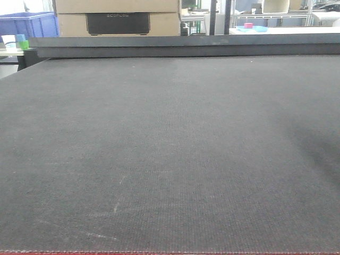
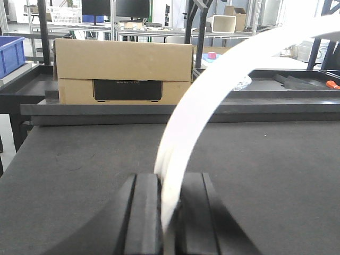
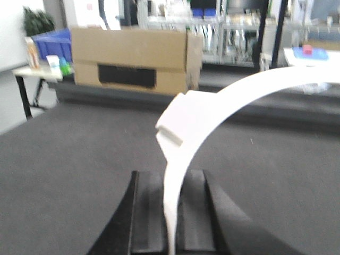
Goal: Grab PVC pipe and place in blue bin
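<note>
Faint "ECOFLOW" (small letters), on dark panel (image 2: 127, 90), front of cardboard box (image 2: 123, 58)

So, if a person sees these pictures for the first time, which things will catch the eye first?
A white curved strip rises from the shut left gripper and arches to the right; a second strip does the same from the right gripper. In the front view the dark table fills nearly the whole picture, with a cardboard box and a blue bin beyond its far edge, upper left.
</note>
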### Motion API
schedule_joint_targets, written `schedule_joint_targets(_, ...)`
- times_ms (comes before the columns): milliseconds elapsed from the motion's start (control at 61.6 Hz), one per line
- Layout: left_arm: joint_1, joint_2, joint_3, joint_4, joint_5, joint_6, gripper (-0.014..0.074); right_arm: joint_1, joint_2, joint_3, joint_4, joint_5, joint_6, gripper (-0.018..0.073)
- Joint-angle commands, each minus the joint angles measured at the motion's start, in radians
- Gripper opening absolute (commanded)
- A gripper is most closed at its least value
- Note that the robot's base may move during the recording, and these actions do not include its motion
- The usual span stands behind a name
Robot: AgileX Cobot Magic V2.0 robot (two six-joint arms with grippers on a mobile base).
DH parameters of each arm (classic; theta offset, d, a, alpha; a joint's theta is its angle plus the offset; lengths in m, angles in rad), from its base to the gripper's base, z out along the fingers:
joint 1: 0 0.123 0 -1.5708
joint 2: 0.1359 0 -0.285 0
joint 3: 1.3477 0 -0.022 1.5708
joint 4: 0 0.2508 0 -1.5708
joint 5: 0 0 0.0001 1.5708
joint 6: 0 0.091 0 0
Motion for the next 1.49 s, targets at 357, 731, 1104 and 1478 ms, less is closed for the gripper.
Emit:
schedule_joint_targets(357,-0.006,-0.028,0.02,-0.025,-0.071,-0.001,-0.0111,0.001,-0.009,-0.004,-0.011,-0.111,-0.007,-0.0168)
schedule_joint_targets(731,-0.006,-0.035,0.132,-0.023,-0.293,-0.001,-0.0111,0.001,-0.009,-0.004,-0.011,-0.104,-0.007,-0.0168)
schedule_joint_targets(1104,-0.006,-0.035,0.132,-0.023,-0.289,-0.001,-0.0111,0.001,-0.009,-0.004,-0.011,-0.106,-0.007,-0.0168)
schedule_joint_targets(1478,-0.006,-0.035,0.132,-0.023,-0.289,-0.001,-0.0111,0.001,-0.009,-0.004,-0.011,-0.106,-0.007,-0.0168)
